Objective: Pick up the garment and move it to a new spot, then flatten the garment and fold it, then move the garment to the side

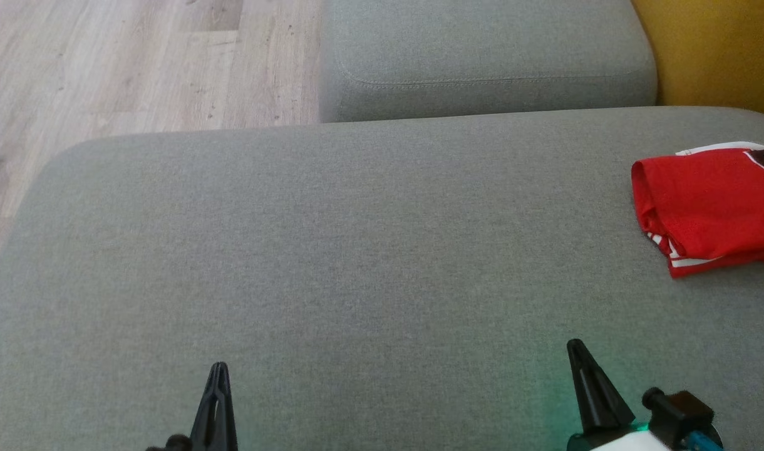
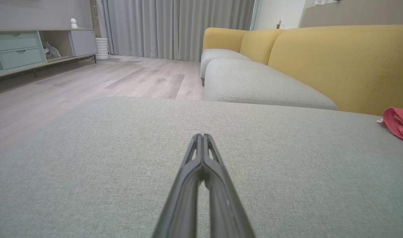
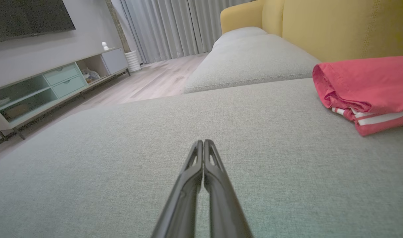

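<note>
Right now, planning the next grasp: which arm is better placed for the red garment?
Right, probably: the red white-striped fabric garment lies far right on the grey cushion, nearer the right gripper; the left gripper is farther.

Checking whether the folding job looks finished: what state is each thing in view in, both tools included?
Garment: folded, lying on the grey seat toward the robot's right, untouched.
Left tool: shut, empty.
Right tool: shut, empty, apart from the garment.
Curtains: drawn closed.
Cabinet drawers: closed.
</note>
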